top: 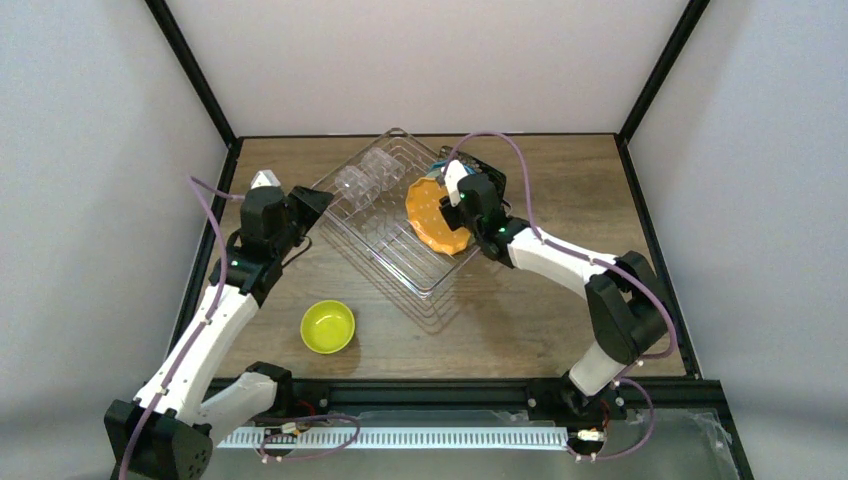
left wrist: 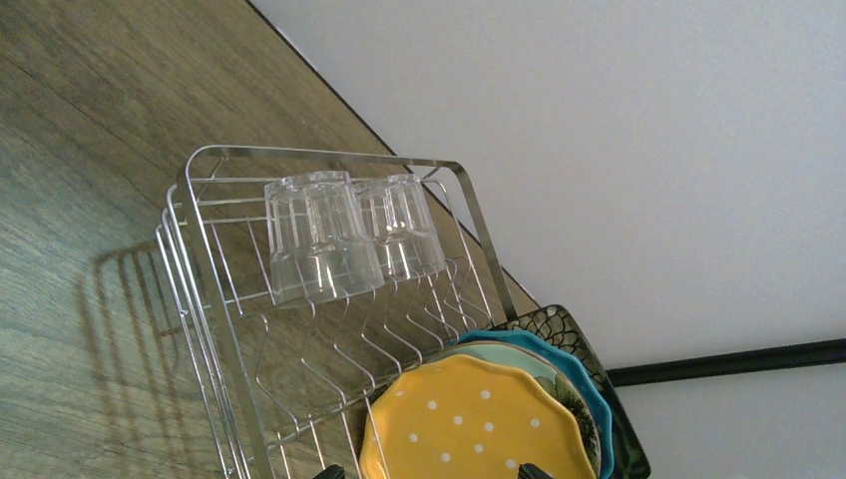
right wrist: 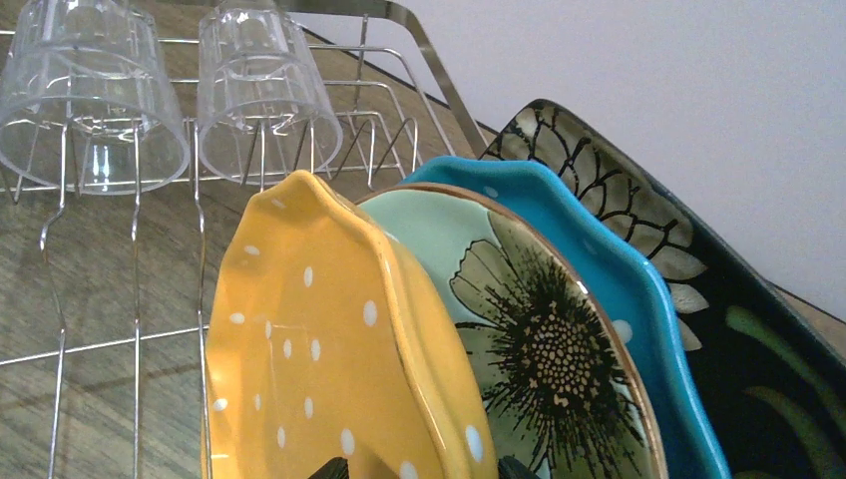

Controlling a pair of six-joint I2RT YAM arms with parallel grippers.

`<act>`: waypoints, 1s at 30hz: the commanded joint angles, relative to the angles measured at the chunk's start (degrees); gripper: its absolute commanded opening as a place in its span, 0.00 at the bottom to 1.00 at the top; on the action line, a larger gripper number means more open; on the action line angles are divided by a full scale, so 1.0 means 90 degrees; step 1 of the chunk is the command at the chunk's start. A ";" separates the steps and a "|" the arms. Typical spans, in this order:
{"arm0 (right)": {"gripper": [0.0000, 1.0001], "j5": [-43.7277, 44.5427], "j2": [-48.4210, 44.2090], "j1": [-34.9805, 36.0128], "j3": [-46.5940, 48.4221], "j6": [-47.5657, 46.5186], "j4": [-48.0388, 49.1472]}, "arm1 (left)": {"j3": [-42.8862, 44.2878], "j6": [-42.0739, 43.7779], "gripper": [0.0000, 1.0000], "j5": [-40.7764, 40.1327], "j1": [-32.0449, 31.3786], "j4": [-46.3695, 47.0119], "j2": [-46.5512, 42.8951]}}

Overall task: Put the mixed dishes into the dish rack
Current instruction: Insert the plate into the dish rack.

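We find the right gripper (top: 450, 200) over the dish rack (top: 425, 296), its fingertips spread to either side of the orange plate (right wrist: 319, 349); we cannot tell whether they touch it. The orange plate stands on edge in the rack, with the mint flower plate (right wrist: 529, 329), teal plate (right wrist: 609, 279) and black square plate (right wrist: 738, 329) behind it. Two clear glasses (right wrist: 90, 100) rest on the prongs. The left gripper (top: 310, 200) hovers at the rack's left edge, spread wide and holding nothing. The yellow-green bowl (top: 328, 326) sits on the table (top: 520, 320), well apart from the rack.
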 commanded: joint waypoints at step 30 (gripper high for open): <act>0.87 0.0396 -0.0181 0.0020 0.1217 -0.0431 -0.0388 | -0.0029 0.0025 1.00 -0.0185 0.0024 -0.0321 -0.0321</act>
